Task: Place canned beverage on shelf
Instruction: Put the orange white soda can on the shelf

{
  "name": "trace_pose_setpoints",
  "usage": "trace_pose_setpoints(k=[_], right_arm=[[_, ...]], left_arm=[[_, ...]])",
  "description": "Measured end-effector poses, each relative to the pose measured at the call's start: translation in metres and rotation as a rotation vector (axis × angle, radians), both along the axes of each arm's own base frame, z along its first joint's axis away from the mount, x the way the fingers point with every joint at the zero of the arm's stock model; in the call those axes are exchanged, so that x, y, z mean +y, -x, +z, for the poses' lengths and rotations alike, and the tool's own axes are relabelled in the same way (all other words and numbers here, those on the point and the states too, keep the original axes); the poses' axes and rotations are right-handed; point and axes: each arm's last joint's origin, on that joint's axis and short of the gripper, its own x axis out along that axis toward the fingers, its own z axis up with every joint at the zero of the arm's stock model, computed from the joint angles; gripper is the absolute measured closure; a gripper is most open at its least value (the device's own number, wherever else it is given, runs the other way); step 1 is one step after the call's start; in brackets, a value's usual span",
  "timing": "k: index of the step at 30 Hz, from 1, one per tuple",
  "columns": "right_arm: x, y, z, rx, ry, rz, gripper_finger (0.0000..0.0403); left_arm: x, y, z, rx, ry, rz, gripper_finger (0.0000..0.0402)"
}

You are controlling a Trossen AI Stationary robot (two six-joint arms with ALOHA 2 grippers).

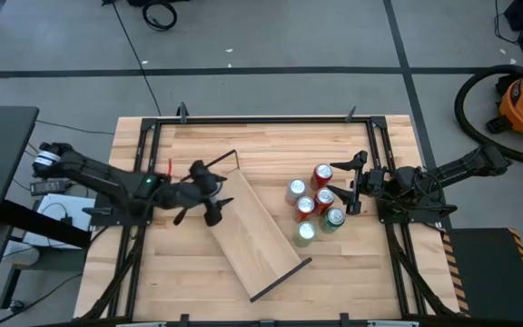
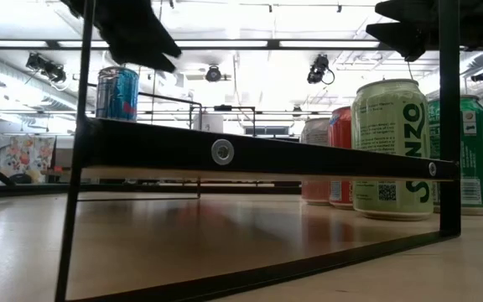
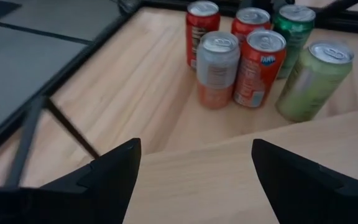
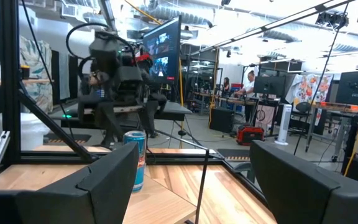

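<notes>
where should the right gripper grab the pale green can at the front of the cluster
Take the pale green can around its upright cylindrical side wall, just below the top rim, coming straight down with the right gripper. Other cans stand close behind it, so set the fingers across its free flanks, toward the shelf.

Low view: the pale green can (image 2: 390,149) carries large vertical lettering of which "NZO" is legible, the letters before it being cut off by the black shelf frame; a small QR code sits near its base. The darker green can (image 2: 471,151) beside it shows a barcode, with digits too small to read. The blue can (image 2: 117,93) bears a printed design whose wording cannot be read.

Left wrist view: the orange can (image 3: 258,61) shows the brand "Fanta" on a small dark emblem. The silver-and-orange can (image 3: 216,70) has fine print that is illegible. Labels on the remaining cans cannot be read.
</notes>
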Motion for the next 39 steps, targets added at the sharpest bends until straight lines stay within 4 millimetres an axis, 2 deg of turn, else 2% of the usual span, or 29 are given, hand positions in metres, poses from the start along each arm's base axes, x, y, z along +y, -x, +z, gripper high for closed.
trace_pose_setpoints(k=[16, 24, 29, 34, 39], right_arm=[[0.000, 0.000, 0.000, 0.003, 0.003, -0.001, 0.0085], [0.000, 0.000, -0.001, 0.008, 0.005, -0.001, 0.0085], [0.000, 0.000, -0.002, 0.018, 0.010, -0.002, 0.0085], [0.000, -0.001, -0.003, 0.035, 0.013, -0.010, 0.0085], [0.000, -0.001, -0.005, 0.055, 0.018, -0.010, 0.0085]], left_arm=[[0.026, -0.048, -0.022, -0.025, 0.095, -0.105, 0.0083], [0.028, -0.100, -0.009, 0.144, 0.007, -0.164, 0.0083], [0.036, -0.131, -0.006, 0.199, -0.007, -0.242, 0.0083], [0.053, -0.153, -0.008, 0.201, 0.033, -0.286, 0.0083], [0.069, -0.165, -0.012, 0.191, 0.043, -0.279, 0.0083]])
